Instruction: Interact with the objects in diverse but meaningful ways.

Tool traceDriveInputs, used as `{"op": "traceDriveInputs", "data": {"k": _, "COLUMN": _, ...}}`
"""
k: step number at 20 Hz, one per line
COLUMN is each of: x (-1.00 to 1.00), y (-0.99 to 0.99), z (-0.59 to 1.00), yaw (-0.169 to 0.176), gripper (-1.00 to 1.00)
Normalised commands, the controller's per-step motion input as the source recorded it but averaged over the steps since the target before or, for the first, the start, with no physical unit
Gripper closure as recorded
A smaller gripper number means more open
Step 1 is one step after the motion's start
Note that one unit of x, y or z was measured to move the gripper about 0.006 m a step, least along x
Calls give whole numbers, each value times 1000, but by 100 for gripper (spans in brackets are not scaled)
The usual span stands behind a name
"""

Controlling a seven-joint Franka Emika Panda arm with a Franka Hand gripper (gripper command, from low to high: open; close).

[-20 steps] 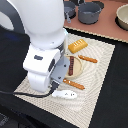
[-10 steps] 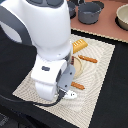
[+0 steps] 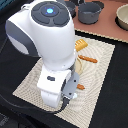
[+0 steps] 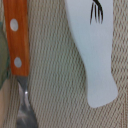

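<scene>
In the exterior view my white arm looms over the woven beige mat [image 3: 102,75]. Its wrist block [image 3: 54,91] hangs low over the mat's near part, and the fingers under it are partly in view. A golden bread loaf [image 3: 81,45] and a thin red-brown sausage [image 3: 88,59] lie on the mat past the arm. A small orange bit [image 3: 81,87] peeks out beside the wrist. The wrist view shows, close up, an orange riveted handle [image 4: 16,40] with a metal end [image 4: 24,107] and a flat white piece [image 4: 95,55] bearing a black fork mark. No fingertips appear there.
A grey saucepan [image 3: 91,12] stands on the brown surface beyond the mat, with a pale bowl [image 3: 123,18] toward the exterior view's right. Dark table [image 3: 112,107] surrounds the mat.
The arm has swung toward the mat's near edge and dropped lower. The white piece that lay in plain sight beside the wrist is now covered by it in the exterior view.
</scene>
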Motion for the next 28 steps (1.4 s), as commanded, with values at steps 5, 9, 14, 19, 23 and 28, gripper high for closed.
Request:
{"op": "traceDriveInputs", "data": {"k": 5, "x": 156, "y": -325, "z": -17, "yaw": 45, "gripper": -100}}
{"op": "traceDriveInputs", "data": {"k": 9, "x": 110, "y": -249, "z": -86, "yaw": 47, "gripper": -100}}
{"op": "traceDriveInputs", "data": {"k": 14, "x": 127, "y": -214, "z": -67, "yaw": 48, "gripper": -100}}
{"op": "traceDriveInputs", "data": {"k": 19, "x": 185, "y": -177, "z": -35, "yaw": 49, "gripper": 100}}
{"op": "traceDriveInputs", "data": {"k": 23, "x": 179, "y": -189, "z": -46, "yaw": 46, "gripper": 100}}
{"op": "traceDriveInputs", "data": {"k": 28, "x": 150, "y": -211, "z": -61, "yaw": 48, "gripper": 100}}
